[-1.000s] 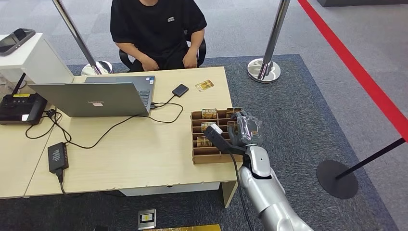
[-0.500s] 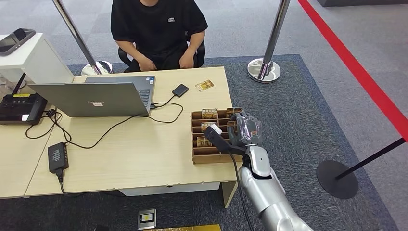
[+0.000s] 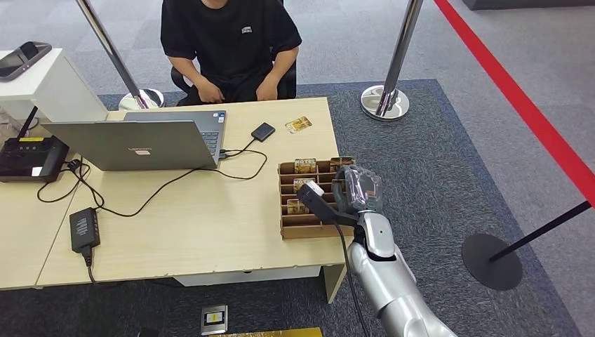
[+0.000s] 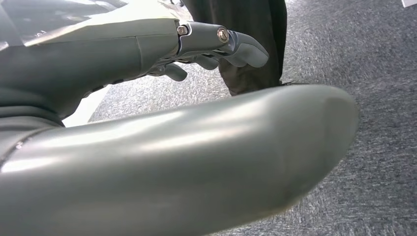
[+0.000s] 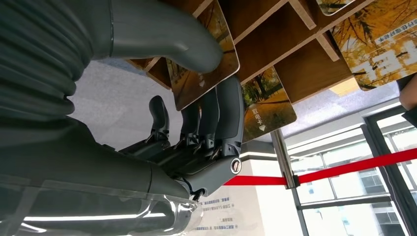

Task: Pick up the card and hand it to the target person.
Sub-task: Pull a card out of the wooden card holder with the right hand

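Note:
A brown cardboard organizer (image 3: pixel 289 226) with several slots stands at the table's right edge, and orange-gold cards (image 3: pixel 304 166) stand in it. My right hand (image 3: pixel 356 189) reaches into its right side. In the right wrist view the thick thumb (image 5: pixel 162 29) presses on one face of a card (image 5: pixel 211 64) and the dark fingers (image 5: pixel 219 113) back the other face, so the card is pinched while it stands in its slot. The person in a black shirt (image 3: pixel 228 35) sits at the far side of the table. My left hand (image 4: pixel 216 44) hangs over the carpet, holding nothing.
A loose card (image 3: pixel 298 124) and a small black reader (image 3: pixel 263 131) lie near the person. An open laptop (image 3: pixel 133 144), cables, a power brick (image 3: pixel 84 228) and a black router (image 3: pixel 28 158) occupy the left half. Stanchion posts (image 3: pixel 384 98) stand beyond the table.
My right hand has stayed at the organizer. The person has shifted slightly in the chair.

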Tool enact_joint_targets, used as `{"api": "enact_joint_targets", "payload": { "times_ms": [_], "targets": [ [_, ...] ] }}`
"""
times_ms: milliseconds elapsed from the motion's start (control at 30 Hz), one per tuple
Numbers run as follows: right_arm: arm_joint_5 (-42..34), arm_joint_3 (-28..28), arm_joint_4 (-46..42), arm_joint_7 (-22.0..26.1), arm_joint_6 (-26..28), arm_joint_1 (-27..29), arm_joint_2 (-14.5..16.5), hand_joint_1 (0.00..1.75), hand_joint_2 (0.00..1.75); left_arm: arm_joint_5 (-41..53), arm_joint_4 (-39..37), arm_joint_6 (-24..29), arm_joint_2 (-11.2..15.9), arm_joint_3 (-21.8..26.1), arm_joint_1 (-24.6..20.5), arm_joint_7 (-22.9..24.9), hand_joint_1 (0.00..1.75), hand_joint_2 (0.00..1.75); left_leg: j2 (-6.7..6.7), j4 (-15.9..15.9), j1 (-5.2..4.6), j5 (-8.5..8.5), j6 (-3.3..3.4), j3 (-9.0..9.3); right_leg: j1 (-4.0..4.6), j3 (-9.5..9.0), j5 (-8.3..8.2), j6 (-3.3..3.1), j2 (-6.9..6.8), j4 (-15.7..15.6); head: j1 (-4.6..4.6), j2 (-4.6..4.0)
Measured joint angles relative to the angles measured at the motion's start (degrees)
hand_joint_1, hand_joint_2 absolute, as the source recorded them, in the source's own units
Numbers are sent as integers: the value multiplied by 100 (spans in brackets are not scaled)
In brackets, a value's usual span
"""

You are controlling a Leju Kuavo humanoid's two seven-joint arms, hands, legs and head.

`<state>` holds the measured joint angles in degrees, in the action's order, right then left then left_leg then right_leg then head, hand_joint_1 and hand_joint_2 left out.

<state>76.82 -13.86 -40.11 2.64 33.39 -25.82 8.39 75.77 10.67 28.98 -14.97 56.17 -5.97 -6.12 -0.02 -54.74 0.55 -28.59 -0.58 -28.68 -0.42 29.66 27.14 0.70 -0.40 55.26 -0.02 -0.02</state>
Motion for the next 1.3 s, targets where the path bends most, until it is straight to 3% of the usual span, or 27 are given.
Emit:
{"api": "enact_joint_targets", "payload": {
  "times_ms": [800,1300],
  "targets": [
    [-3,-25,-3,196,39,-51,24,151,175,-61,0,16,0,-2,-6,28,0,0,0,0,0,1,-1,0,0,-1,0,0,0,0,1,0],
    [-967,-285,-1005,892,-1393,-73,-58,154,175,-164,0,108,2,5,-1,-5,0,0,0,0,0,1,-1,-1,0,1,0,0,0,0,0,0]
  ]
}}
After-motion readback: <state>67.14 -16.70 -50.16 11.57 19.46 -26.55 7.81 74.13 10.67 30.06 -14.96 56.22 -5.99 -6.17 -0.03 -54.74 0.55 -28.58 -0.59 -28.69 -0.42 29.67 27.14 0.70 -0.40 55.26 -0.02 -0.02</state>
